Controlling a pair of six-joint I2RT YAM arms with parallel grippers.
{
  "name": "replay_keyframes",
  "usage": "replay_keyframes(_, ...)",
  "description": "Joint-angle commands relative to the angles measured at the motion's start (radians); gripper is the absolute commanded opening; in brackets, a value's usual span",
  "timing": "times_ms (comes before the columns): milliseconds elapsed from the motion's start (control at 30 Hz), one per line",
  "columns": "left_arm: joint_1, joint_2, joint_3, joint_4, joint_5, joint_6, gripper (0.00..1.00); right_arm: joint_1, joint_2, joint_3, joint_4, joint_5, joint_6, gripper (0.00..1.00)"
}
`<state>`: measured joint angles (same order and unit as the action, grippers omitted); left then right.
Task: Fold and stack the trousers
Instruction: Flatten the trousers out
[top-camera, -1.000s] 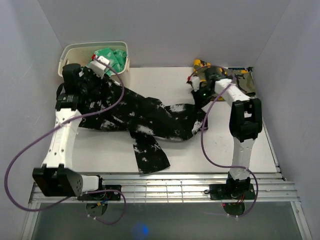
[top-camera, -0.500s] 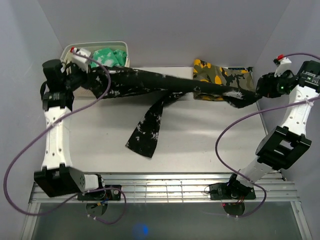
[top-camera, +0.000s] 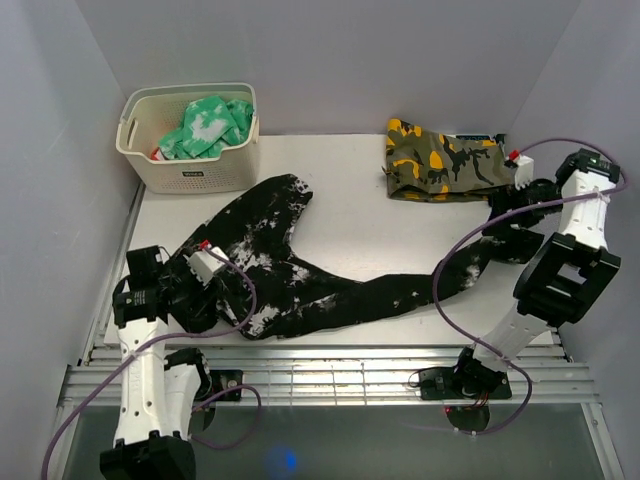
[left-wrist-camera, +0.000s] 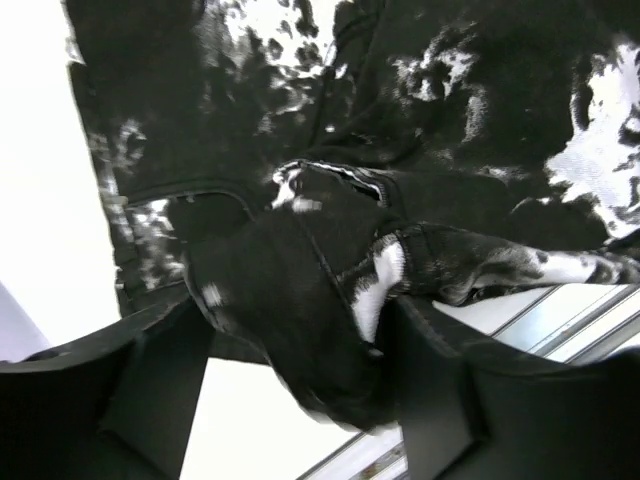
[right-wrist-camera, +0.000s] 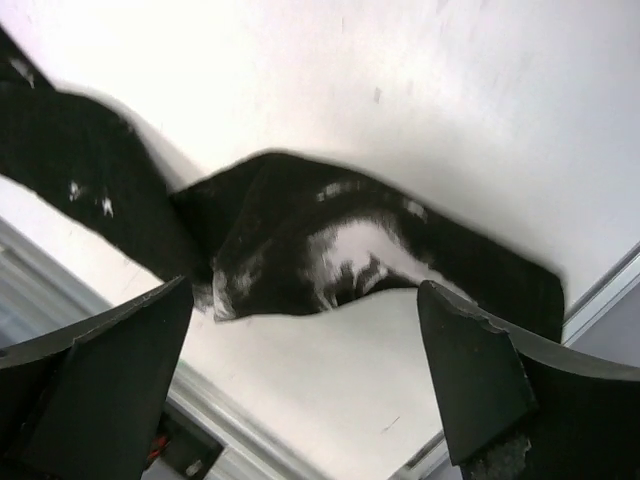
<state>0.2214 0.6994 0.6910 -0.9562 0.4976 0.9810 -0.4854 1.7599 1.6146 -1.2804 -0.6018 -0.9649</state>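
A cream basket (top-camera: 195, 172) holds a green-and-white garment (top-camera: 205, 125); a camouflage garment (top-camera: 440, 165) lies on the table (top-camera: 350, 210).

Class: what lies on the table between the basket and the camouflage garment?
Nothing; the top external view shows bare white table between the basket and the camouflage garment.

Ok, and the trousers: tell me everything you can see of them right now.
The trousers are soft black fabric with white speckles and splatter patches. They lie unfolded and rumpled on the table near its front edge: one leg runs back toward the basket, the other stretches right. The left gripper is opening around a bunched fold at the left end. The right gripper hangs open over the right leg's end, apparently not touching it.
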Motion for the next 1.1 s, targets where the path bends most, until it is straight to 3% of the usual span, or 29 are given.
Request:
replay_keyframes(0,0.004,-0.028,0.070,0.025,0.021,0.032,0.78,0.181,0.004,0.094,0.054,-0.095,0.145,0.95)
replay_keyframes(167,0.004,0.066,0.195,0.097,0.001,-0.163,0.78,0.457,-0.025,-0.036,0.370,-0.075,0.426,0.75)
replay_keyframes(233,0.003,0.141,0.228,0.093,-0.008,-0.220,0.76,0.603,-0.017,-0.061,0.522,-0.044,0.521,0.72)
replay_keyframes(500,0.029,0.258,0.266,0.111,-0.030,-0.344,0.71,0.968,0.238,0.088,0.622,-0.015,0.627,0.63)
replay_keyframes(833,0.029,0.261,0.206,0.102,-0.080,-0.332,0.68,1.085,0.440,0.108,0.920,-0.072,0.865,0.59)
replay_keyframes(1067,0.029,0.269,0.196,0.103,-0.102,-0.329,0.67,1.093,0.510,0.080,1.102,-0.214,1.072,0.44)
